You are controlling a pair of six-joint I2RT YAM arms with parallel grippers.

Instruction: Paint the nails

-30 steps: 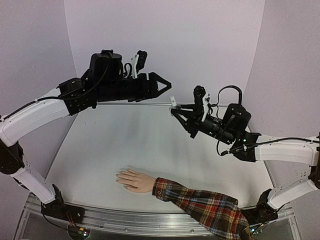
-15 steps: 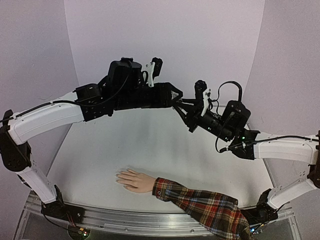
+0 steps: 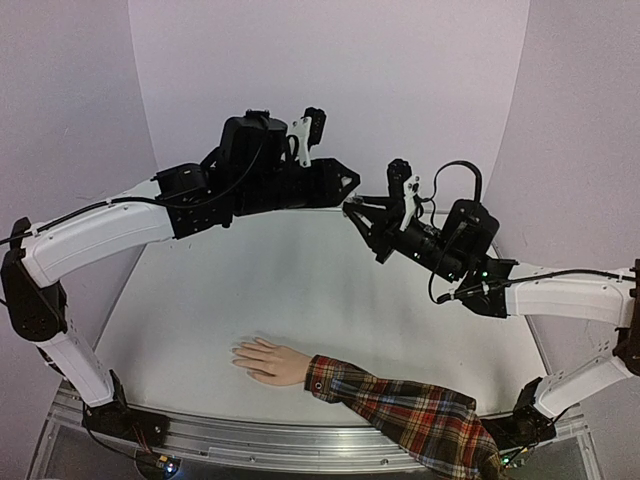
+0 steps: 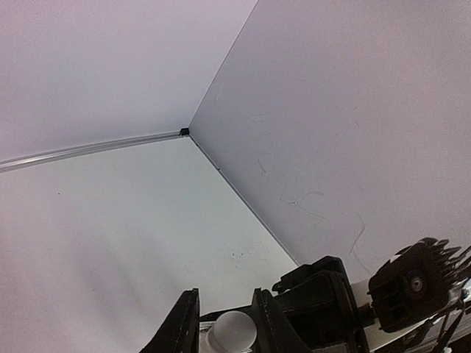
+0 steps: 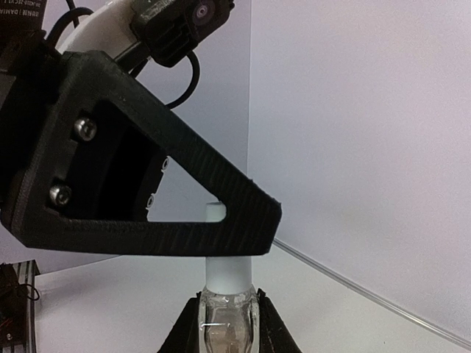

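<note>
Right fingers clamp a small clear glass bottle. Left fingers straddle its white cap, grip indeterminate. Skewed twisting may spill it. Nails of the pale plaid-sleeved hand lie on the grey desk, close together.

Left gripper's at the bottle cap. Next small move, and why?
Probably close the left gripper on the white cap and start unscrewing. Its fingers straddle the cap, though contact is unclear, and the right gripper clamps the bottle below it.

Only tiny white lettering on the left arm's black housing shows, too small to read.
</note>
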